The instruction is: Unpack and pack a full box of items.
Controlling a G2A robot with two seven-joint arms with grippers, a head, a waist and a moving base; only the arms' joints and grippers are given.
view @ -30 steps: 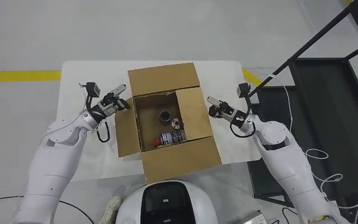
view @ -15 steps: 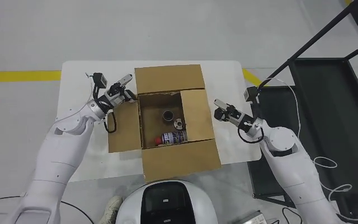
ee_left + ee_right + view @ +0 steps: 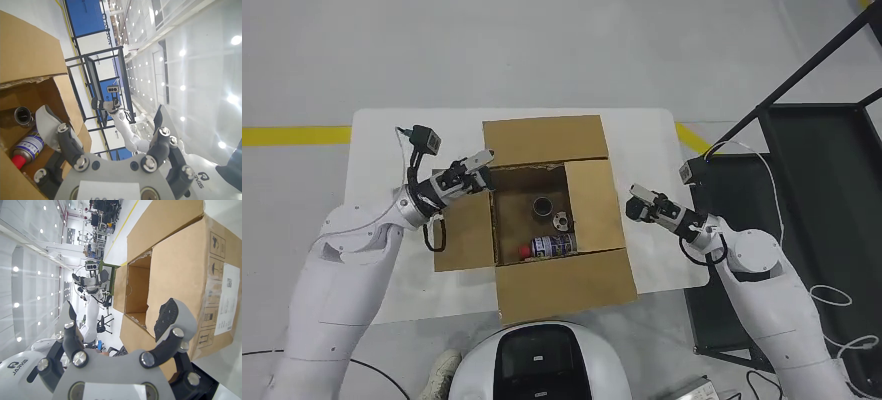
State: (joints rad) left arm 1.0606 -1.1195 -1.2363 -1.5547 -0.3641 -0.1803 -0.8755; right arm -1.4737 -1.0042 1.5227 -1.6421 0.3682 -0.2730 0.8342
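Observation:
An open cardboard box [image 3: 542,140] stands in the middle of the white table, its right flap folded inward over the opening, the others outward. On its floor lie a spray can with a red cap [image 3: 545,245], a dark metal tube [image 3: 540,208] and a small metal fitting [image 3: 560,220]. My left gripper [image 3: 478,171] hovers open over the box's left edge; its wrist view looks down on the spray can [image 3: 28,145] and the tube [image 3: 22,114]. Open and holding nothing, my right gripper [image 3: 638,205] hangs just off the right flap, with the box [image 3: 170,256] in front of its fingers [image 3: 168,317].
The table [image 3: 392,130] has bare surface on both sides of the box. A black metal rack [image 3: 822,150] stands close to the table's right edge, behind my right arm. A yellow line [image 3: 292,134] runs across the floor at the left.
The box has turned from a tilted pose to square with the table. My left gripper moved right, over the box's left edge. My right gripper drew back to the right.

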